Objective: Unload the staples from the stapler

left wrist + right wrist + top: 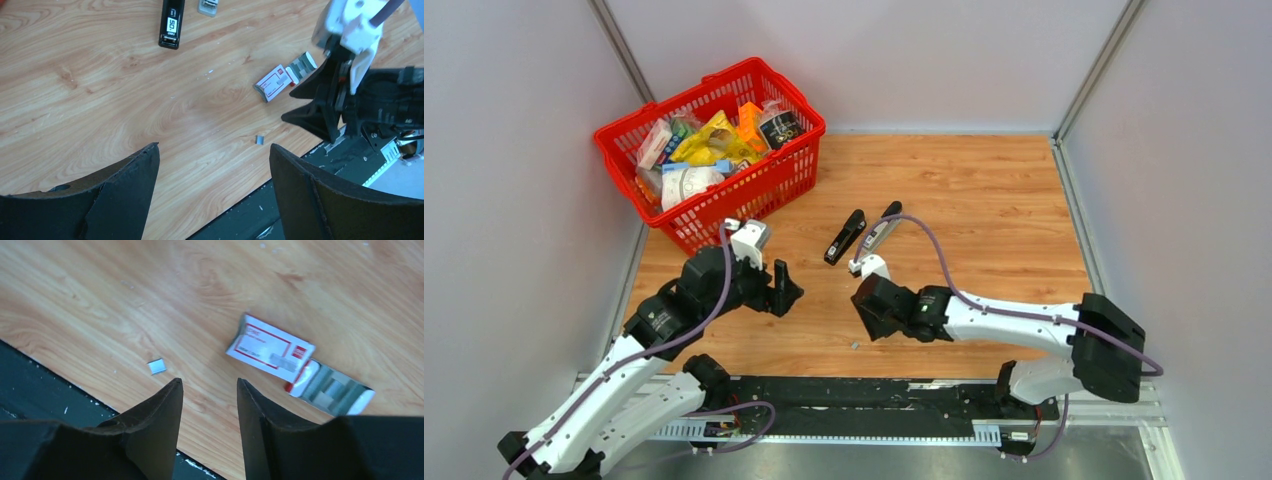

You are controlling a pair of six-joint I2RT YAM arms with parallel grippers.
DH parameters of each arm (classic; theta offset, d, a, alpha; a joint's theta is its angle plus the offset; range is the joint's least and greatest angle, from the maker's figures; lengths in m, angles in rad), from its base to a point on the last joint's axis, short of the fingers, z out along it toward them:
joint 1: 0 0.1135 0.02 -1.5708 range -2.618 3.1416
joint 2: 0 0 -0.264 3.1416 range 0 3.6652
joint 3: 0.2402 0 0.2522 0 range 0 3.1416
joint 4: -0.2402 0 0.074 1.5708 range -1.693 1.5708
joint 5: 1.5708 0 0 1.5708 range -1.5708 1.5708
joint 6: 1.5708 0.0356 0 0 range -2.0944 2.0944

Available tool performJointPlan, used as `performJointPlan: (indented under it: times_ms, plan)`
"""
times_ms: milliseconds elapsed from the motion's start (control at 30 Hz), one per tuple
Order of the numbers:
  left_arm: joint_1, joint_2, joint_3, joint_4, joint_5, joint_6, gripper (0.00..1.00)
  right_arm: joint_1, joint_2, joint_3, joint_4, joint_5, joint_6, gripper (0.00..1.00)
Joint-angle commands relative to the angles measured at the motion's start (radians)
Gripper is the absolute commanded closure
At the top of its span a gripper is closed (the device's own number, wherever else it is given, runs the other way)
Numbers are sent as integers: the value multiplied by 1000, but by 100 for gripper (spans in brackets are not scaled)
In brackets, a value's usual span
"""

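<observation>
Both grippers being released and empty, we judge that the right gripper (207, 385) should drop low and square over the loose staples (157, 366) lying just beside its fingertips near the table (1004, 200) edge, the left gripper (215, 150) standing clear, the two staplers apparently closed mid-table.

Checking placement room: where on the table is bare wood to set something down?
Bare wood: the wide patch right of the staplers up to the right wall, and the far strip beyond it. Crowded: between left gripper and right gripper, around the white-and-red box and staple bit.
</observation>
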Motion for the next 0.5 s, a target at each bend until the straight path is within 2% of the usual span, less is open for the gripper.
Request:
performJointPlan:
  times_ms: [0, 167, 467]
  plan:
    - [3, -34, 51, -32, -34, 10, 12, 65, 70, 39, 77, -40, -68, 52]
    - [3, -65, 64, -68, -94, 21, 12, 105, 150, 64, 109, -51, -86, 48]
    - [3, -84, 69, -91, -112, 36, 12, 143, 268, 109, 143, -71, -97, 46]
